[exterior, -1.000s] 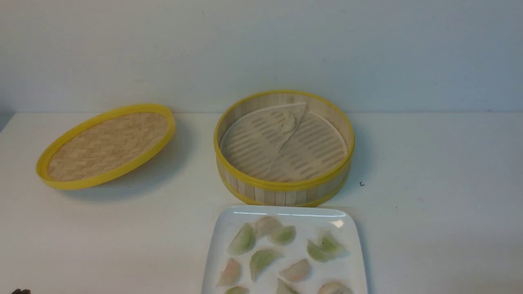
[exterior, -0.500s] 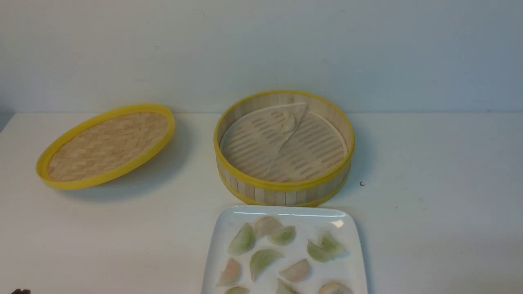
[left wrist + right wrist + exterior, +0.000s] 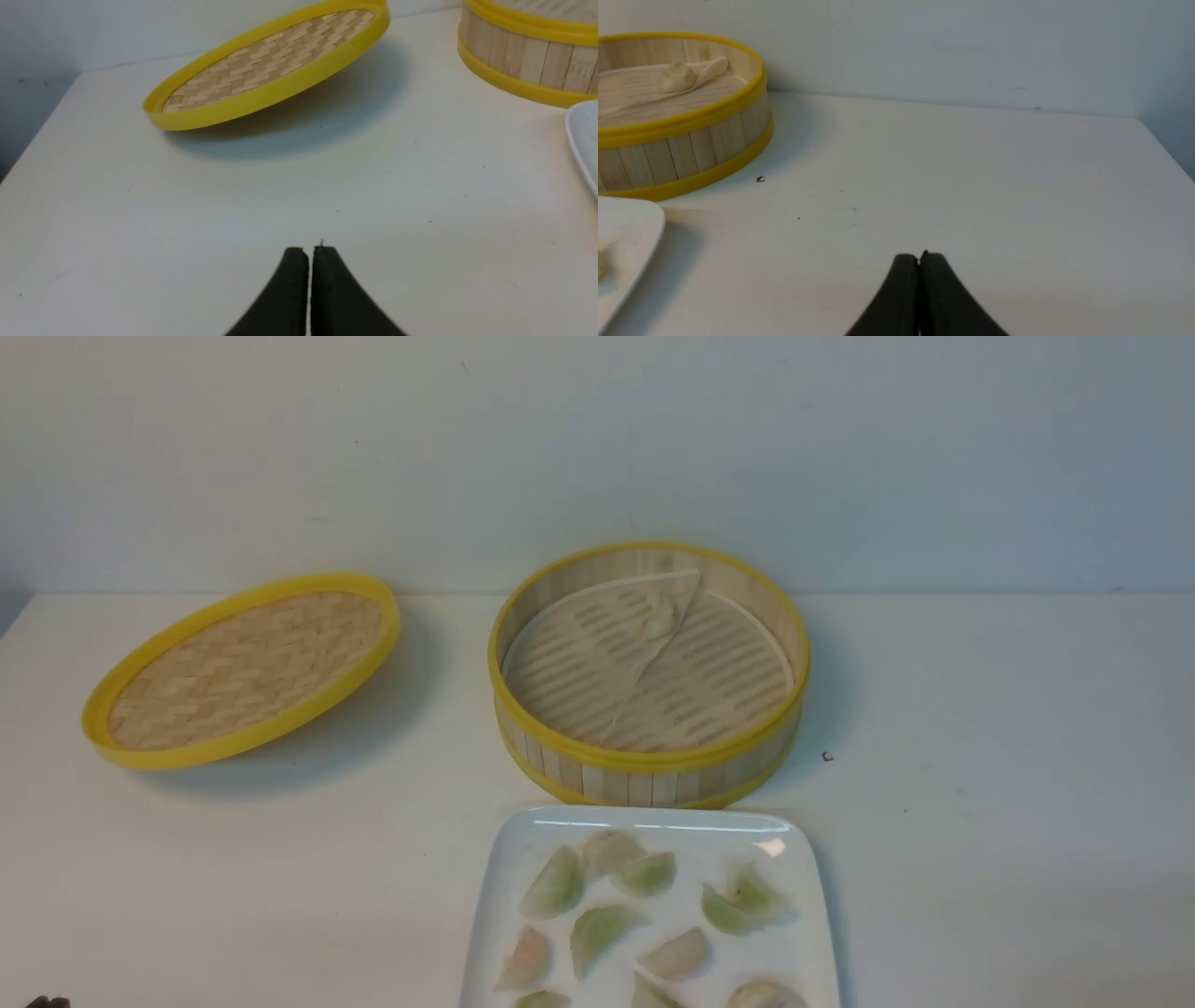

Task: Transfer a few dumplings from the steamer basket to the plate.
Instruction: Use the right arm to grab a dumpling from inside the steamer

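Observation:
The steamer basket [image 3: 644, 763] stands mid-table with a pale folded liner on its slatted floor. One cream-white dumpling [image 3: 660, 614] lies on the liner near the far wall, and the right wrist view shows that dumpling [image 3: 677, 79] too. The white plate [image 3: 803, 957] sits just in front of the basket and carries several green and pinkish dumplings [image 3: 597, 929]. My left gripper [image 3: 310, 249] is shut and empty over bare table, left of the plate. My right gripper [image 3: 919, 256] is shut and empty over bare table, right of the plate [image 3: 626, 233].
The shallow woven lid [image 3: 245, 667] with a yellow rim rests tilted at the left of the basket. A tiny dark speck [image 3: 826, 756] lies on the table right of the basket. The wall runs close behind the table's back edge.

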### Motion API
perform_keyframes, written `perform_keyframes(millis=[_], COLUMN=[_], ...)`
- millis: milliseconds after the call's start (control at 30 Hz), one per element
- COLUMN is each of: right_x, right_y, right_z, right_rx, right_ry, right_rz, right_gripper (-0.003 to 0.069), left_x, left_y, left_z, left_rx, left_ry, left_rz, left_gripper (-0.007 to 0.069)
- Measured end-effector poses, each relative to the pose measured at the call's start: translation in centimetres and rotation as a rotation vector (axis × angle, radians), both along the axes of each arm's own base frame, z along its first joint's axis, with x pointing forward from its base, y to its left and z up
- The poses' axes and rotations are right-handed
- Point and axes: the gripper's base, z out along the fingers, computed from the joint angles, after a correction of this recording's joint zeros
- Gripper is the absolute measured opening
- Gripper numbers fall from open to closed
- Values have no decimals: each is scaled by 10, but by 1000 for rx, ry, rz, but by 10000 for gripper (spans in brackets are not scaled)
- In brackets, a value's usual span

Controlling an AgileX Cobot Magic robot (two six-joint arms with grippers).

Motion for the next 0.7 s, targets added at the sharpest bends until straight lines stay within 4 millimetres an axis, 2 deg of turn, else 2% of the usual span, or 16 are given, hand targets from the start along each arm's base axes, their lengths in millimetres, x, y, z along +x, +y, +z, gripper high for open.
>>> perform_keyframes(millis=[367, 533, 600, 700], right_x=[0, 2, 2, 2], right_y=[1, 4, 3, 1], right_z=[1, 10, 20, 25], right_rx=[40, 368, 652, 833], right_ry=[-9, -122, -220, -280], right_rz=[-1, -7, -24, -40], right_gripper=[-15, -15, -15, -15], left_x=[0, 0, 0, 0], left_y=[0, 0, 0, 0], left_z=[0, 0, 0, 0], left_rx=[0, 0, 0, 0], left_ry=[0, 0, 0, 0], left_rz=[0, 0, 0, 0], left_gripper=[-6, -6, -6, -6])
